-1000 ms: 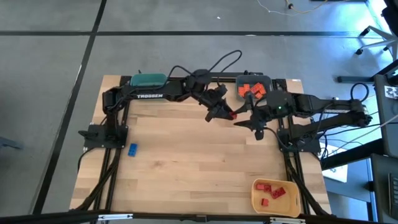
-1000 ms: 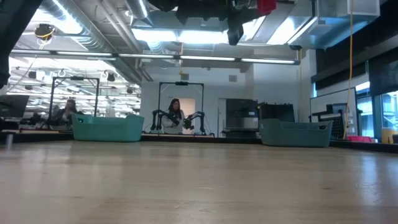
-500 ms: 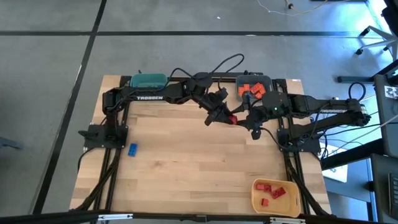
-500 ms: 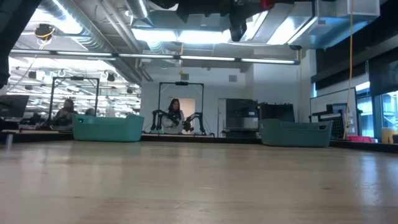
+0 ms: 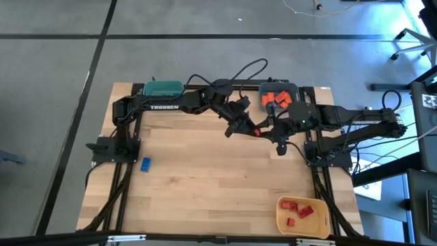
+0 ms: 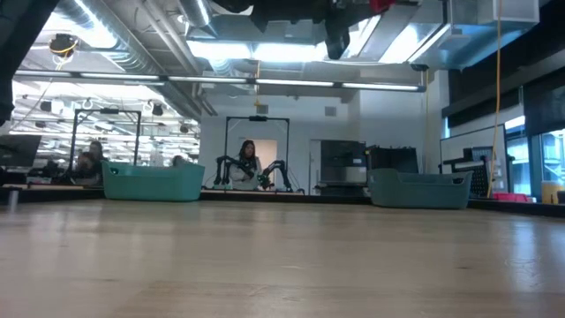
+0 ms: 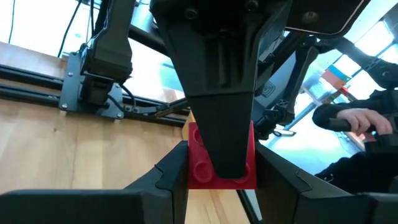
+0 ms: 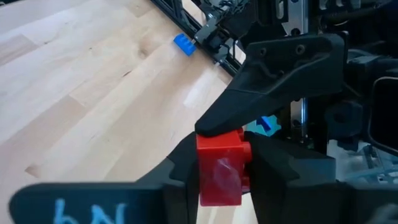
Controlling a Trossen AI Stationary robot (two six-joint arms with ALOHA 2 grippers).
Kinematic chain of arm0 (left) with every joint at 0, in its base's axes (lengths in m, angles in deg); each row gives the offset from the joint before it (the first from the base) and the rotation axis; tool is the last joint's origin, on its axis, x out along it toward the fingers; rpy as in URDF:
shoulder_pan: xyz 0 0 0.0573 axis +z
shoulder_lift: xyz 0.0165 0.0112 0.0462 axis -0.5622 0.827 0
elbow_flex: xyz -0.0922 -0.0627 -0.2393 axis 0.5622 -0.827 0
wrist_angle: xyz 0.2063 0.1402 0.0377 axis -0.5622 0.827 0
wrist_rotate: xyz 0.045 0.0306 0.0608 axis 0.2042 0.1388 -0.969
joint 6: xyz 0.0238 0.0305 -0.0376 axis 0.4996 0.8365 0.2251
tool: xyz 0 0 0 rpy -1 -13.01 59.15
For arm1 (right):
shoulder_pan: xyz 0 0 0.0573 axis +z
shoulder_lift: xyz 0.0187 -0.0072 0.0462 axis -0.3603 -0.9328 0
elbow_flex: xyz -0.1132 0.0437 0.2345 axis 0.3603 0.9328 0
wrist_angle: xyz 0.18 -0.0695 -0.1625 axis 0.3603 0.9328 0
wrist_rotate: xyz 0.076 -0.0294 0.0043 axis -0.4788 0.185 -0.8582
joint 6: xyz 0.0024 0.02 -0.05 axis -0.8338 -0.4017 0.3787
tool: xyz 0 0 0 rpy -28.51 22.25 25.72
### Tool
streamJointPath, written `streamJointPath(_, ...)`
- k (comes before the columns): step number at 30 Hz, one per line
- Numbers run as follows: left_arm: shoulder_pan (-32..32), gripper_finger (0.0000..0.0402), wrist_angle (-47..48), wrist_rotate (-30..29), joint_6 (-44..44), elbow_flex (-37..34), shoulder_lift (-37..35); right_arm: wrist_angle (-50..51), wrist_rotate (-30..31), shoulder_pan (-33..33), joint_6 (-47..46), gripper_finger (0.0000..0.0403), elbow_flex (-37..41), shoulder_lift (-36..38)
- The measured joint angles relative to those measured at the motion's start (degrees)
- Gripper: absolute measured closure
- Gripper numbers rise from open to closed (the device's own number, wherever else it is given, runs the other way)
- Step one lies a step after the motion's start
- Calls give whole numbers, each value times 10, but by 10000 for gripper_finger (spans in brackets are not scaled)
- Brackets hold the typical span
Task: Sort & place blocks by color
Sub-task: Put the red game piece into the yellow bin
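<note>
A red block [image 5: 256,129] hangs high over the table's far middle, between my two grippers. My left gripper [image 5: 248,127] reaches it from the table's left and is shut on it. My right gripper [image 5: 265,129] reaches it from the right and is closed around the same block. In the low view the block [image 6: 380,7] shows only at the top edge. A blue block [image 5: 145,164] lies flat on the table near the left edge, also seen in the right wrist view [image 8: 183,43]. My left gripper pinches the red block by two opposite sides [image 7: 190,169] between its two fingers, coming nearly level from the table's left. The block is lifted clear of the table. My right gripper pinches the block's other pair of faces [image 8: 203,177] between its fingers, slanting down from the table's right. One right finger [image 7: 221,124] lies across the studded face.
At the far edge stand a teal bin [image 5: 162,87] and a grey-blue bin [image 5: 293,87] holding orange blocks. A yellow bin [image 5: 281,213] with red blocks sits at the near right corner. The wide middle of the wooden table is bare.
My right gripper has moved a little toward the table's left, up to my left gripper, and its wide-spread fingers have shut around the red block. My left gripper and the block have stayed in place.
</note>
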Motion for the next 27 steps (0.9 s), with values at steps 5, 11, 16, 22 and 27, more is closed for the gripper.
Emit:
streamJointPath(5,0,273,-2,0,0,0,0,0,0,0,-1,307,0,0)
streamJointPath(11,-1,228,-6,-5,1,0,0,0,0,0,-14,307,0,0)
streamJointPath(16,8,209,-6,-1,5,0,0,4,1,0,-16,307,0,1)
streamJointPath(22,28,205,8,30,5,0,0,16,25,0,-12,307,1,20)
streamJointPath(27,45,204,9,57,11,0,0,32,26,8,-54,307,1,61)
